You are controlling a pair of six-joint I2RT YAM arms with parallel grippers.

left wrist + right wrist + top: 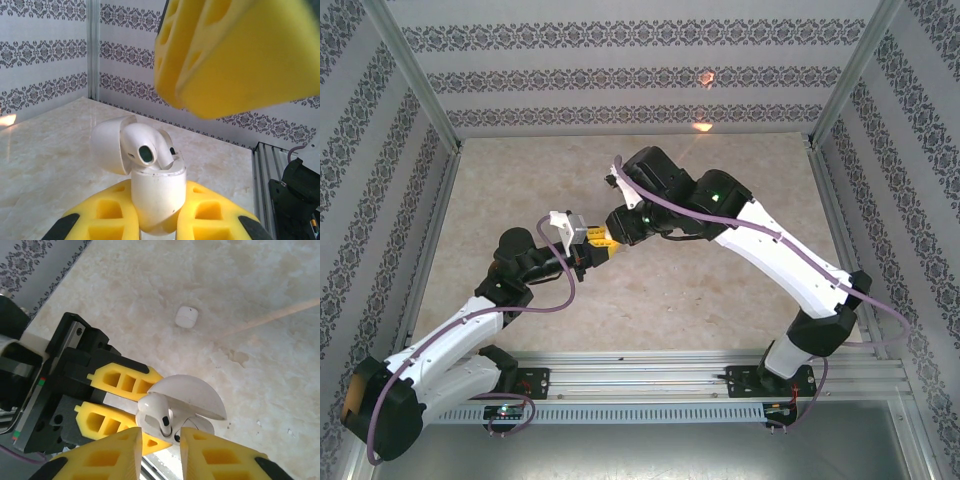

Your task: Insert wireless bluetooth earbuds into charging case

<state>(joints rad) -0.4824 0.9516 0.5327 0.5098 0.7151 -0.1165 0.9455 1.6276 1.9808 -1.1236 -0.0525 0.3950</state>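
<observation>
The charging case [159, 200] and earbud [145, 147] are showing glossy white. The left gripper [159, 220] and right gripper [160, 452] are showing yellow. The counter [520, 190] is showing beige marbling; the walls [620, 60] are showing grey damask bands.

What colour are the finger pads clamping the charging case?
Yellow. The left gripper clamps the white charging case; left wrist view shows it best.

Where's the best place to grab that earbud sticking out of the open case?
Probably pinch the earbud by its rounded head, from above, across its sides: its stem sits down in the charging case, and the open lid stands close behind.
</observation>
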